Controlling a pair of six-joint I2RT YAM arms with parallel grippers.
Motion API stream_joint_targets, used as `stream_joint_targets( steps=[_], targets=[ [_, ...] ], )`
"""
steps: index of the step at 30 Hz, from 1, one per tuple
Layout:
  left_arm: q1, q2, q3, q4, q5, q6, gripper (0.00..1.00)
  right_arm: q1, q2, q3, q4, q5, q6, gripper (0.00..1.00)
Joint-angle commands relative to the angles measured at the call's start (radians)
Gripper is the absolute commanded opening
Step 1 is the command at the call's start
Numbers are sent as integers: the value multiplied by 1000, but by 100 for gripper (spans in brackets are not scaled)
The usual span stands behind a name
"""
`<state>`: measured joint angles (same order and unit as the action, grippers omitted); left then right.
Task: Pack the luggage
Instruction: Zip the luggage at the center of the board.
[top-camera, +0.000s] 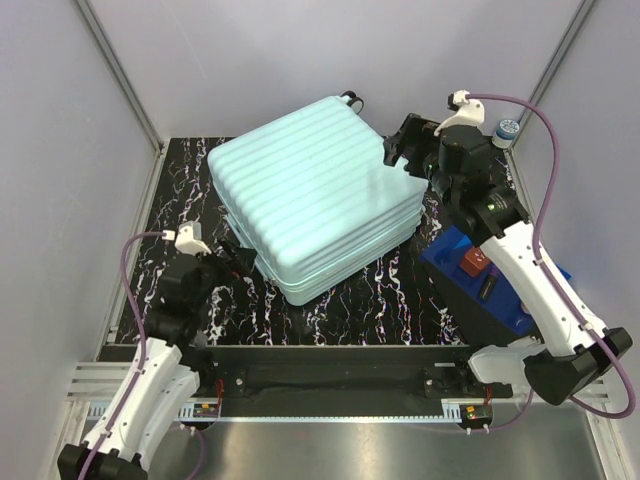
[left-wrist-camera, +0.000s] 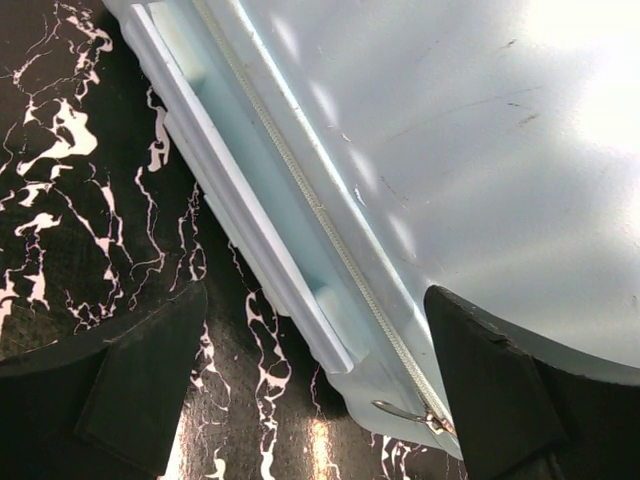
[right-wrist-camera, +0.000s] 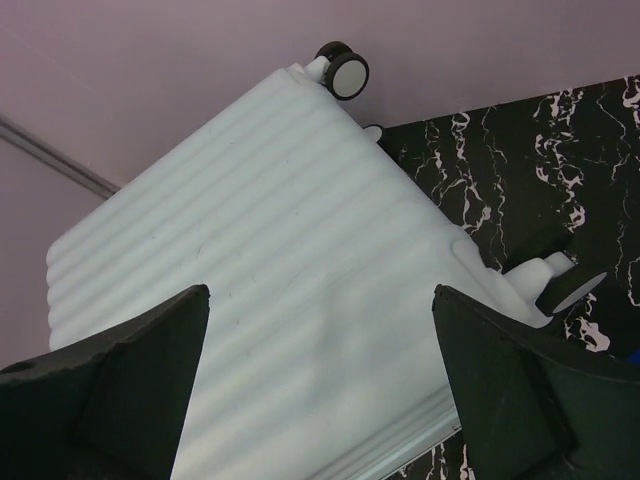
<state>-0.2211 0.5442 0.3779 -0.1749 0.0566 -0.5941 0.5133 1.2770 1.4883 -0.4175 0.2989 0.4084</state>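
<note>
Judging from the left side first, the left gripper hangs low over the black marbled table with its jaws spread wide and nothing held. The near left corner of the luggage runs between them. A metal zipper pull lies just inside the right-hand finger, and the zipper track runs away from the jaws along the seam. The mint-green case lies flat across the middle of the table with both shells together, so the lid looks still down. Whatever is inside is hidden. The teeth that show appear joined, though I cannot tell whether the zip runs closed all the way round. My judgement is that the task is early: the case is still to be opened and packed. Further right, the right gripper hovers above the far right corner of the ribbed top, jaws likewise apart and empty, the shell below and between them and a wheel beyond their tips. A blue box sits outside those jaws, under the right arm.
</note>
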Motion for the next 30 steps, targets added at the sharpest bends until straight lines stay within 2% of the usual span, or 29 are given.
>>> stream_joint_targets(
  steps=[1,3,6,8,9,14,25,30],
  targets=[
    [3,-18,21,17,51,11,96,-32,27,7,-72,89,24,100],
    [3,-32,1,20,57,7,97,-100,18,-22,-47,83,17,100],
    [3,-52,-20,28,58,11,97,-306,42,-52,-27,-195,85,100],
    [2,-61,-30,37,69,16,97,-416,67,-66,-27,-299,154,100],
    [2,-70,-31,41,71,17,97,-426,71,-71,-33,-351,165,100],
    [2,-93,-66,74,81,20,97,-433,134,-70,-82,-368,202,100],
    [2,-124,-145,140,100,50,96,-432,225,-36,-127,-205,407,100],
    [0,-161,-180,170,127,63,95,-432,309,7,-139,-199,417,100]
  ],
)
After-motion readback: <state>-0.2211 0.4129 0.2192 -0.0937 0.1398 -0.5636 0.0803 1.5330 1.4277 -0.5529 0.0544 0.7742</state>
